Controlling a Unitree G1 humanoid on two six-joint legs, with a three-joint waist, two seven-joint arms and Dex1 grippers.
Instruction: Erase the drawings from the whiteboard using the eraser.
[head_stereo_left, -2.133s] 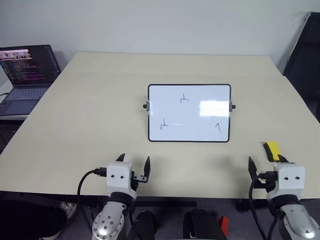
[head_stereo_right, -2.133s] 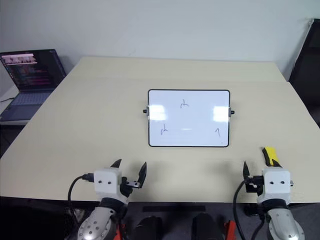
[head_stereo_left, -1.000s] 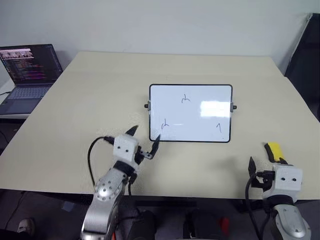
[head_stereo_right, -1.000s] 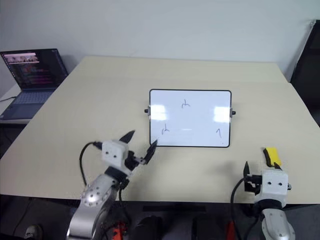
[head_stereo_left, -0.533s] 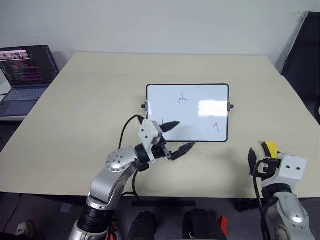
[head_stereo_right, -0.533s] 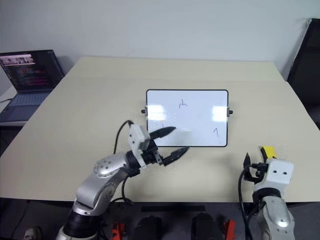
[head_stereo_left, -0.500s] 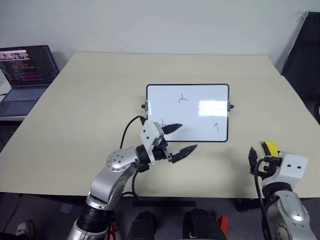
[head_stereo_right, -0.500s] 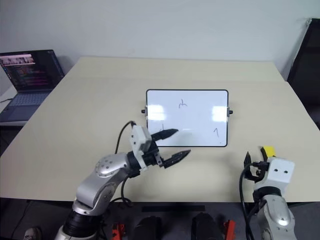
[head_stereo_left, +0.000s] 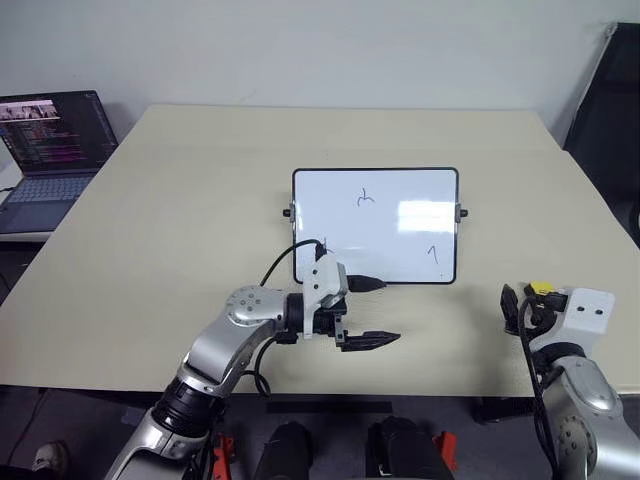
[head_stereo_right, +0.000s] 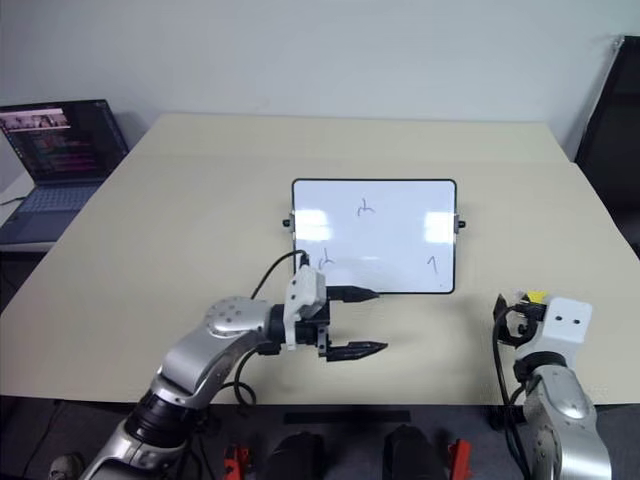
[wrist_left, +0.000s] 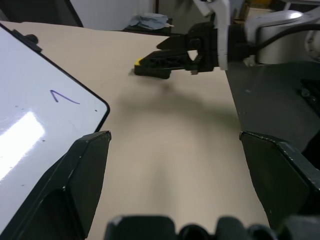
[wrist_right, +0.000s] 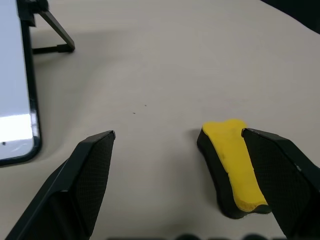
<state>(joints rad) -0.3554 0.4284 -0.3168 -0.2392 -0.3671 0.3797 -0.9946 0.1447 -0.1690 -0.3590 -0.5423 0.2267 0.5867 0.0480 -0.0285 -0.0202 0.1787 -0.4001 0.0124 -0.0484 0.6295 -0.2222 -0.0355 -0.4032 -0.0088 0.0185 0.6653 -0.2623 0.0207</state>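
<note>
Since the earlier frames the left end effector (head_stereo_left: 372, 312) has swung from the near tabletop edge across to the right, and now points sideways just below the whiteboard's near edge, fingers wide apart and empty. The right end effector (wrist_right: 190, 165) has eased forward to the small yellow eraser with a black base (wrist_right: 232, 169), fingers spread wide; the eraser lies between them against the right finger (wrist_right: 280, 175), ungripped. Bare beige tabletop (head_stereo_left: 200, 200) lies open between the two end effectors and out to every edge. Beyond the left end effector, the glossy white black-framed whiteboard (head_stereo_left: 400, 190) carries three thin blue marker drawings (head_stereo_left: 367, 199), all intact. Far left sits a dark-screened laptop (head_stereo_left: 50, 140).
</note>
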